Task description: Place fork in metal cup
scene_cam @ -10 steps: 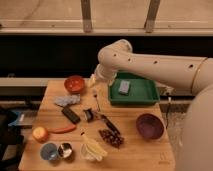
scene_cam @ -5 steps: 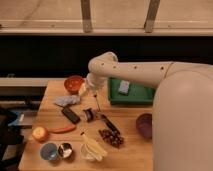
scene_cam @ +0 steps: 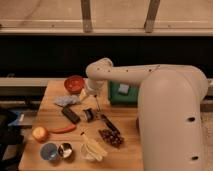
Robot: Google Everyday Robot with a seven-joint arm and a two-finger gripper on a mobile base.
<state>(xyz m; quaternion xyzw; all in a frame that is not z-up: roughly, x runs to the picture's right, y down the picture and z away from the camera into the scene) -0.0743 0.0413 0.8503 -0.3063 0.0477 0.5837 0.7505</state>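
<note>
The fork (scene_cam: 96, 104) is a thin silvery sliver on the wooden table (scene_cam: 125, 160), just right of a small dark object (scene_cam: 88, 114). My gripper (scene_cam: 90, 94) hangs at the end of the white arm directly above the fork's upper end, between the red bowl and the green tray. I cannot tell whether it touches the fork. The metal cup (scene_cam: 65, 149) stands near the table's front left, right next to a light blue cup (scene_cam: 49, 151) and well away from the gripper.
A red bowl (scene_cam: 75, 83) and a crumpled silvery packet (scene_cam: 66, 100) lie at the back left. A green tray (scene_cam: 122, 92) is partly hidden behind the arm. A black block (scene_cam: 70, 114), black-handled knife (scene_cam: 111, 124), grapes (scene_cam: 111, 137), cup with bananas (scene_cam: 93, 148), red chili (scene_cam: 62, 130) and orange fruit (scene_cam: 40, 133) crowd the middle and front.
The arm has swung left and down from over the green tray. The gripper now sits lower, above the fork, and the arm's bulk fills the right of the view.
</note>
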